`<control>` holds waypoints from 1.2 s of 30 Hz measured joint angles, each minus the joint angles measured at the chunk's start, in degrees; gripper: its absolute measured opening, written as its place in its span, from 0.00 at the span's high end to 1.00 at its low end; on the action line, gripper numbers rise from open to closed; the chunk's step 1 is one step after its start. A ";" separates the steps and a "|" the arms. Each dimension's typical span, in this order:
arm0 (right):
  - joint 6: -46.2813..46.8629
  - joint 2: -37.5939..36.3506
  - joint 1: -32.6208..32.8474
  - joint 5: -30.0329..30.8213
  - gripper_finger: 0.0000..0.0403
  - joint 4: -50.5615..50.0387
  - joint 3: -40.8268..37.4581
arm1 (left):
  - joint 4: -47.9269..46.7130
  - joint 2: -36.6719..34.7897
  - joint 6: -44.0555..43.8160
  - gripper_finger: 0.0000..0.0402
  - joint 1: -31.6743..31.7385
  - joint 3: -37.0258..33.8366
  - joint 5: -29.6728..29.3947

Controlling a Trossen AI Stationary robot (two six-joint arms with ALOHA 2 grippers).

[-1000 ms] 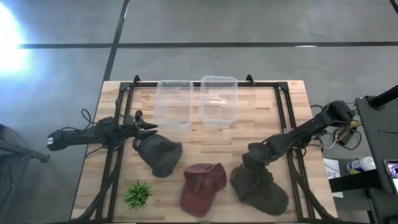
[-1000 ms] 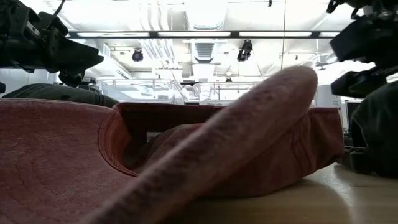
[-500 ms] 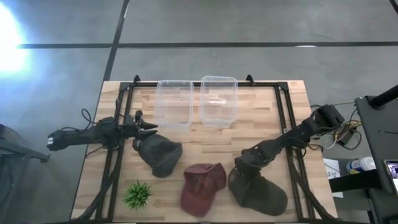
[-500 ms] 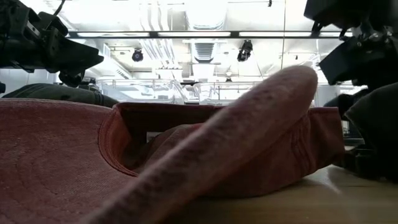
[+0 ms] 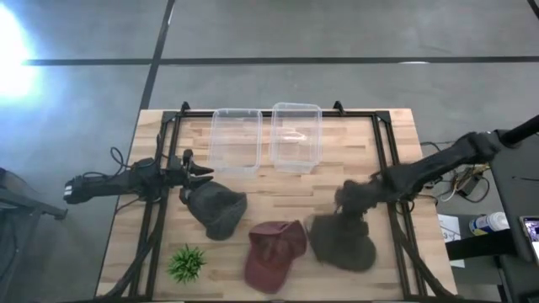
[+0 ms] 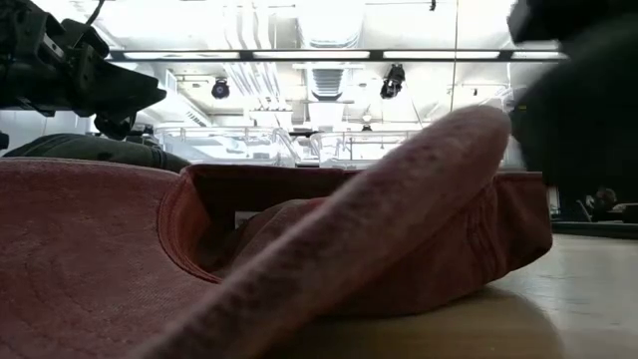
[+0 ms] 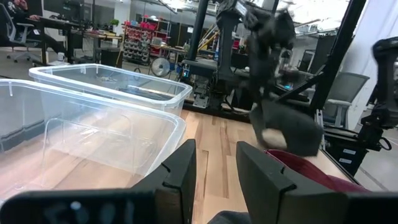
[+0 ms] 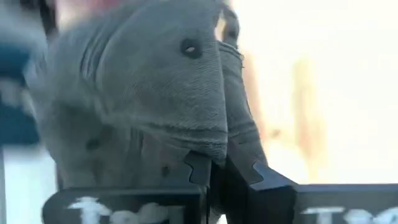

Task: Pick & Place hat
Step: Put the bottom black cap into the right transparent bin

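Three hats along the near half of the counter, two bins at the far edge

The two bins sit side by side at the far edge, the left bin just beside the right bin. The left hat lies near the left bin, on its near side, with the left gripper over the hat's far-left edge. The plant stands at the near-left corner. The middle hat lies to the right of the plant. The right hat sits just right of the middle hat, hanging from the right gripper, whose jaws pinch its far edge.
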 joint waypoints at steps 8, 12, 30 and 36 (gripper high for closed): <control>1.37 -16.59 -10.66 18.17 0.97 12.50 3.15 | 0.00 0.00 0.00 0.73 0.00 0.02 -0.02; -5.23 -18.91 -17.03 26.66 0.97 20.05 6.16 | 0.01 0.00 0.00 0.73 0.00 0.00 0.00; -2.09 6.84 -40.79 30.16 0.97 23.89 20.33 | 0.00 0.00 0.00 0.73 0.01 0.01 -0.02; 1.51 14.52 -40.94 35.32 0.97 21.67 23.57 | 0.00 0.00 0.00 0.73 0.01 0.02 -0.01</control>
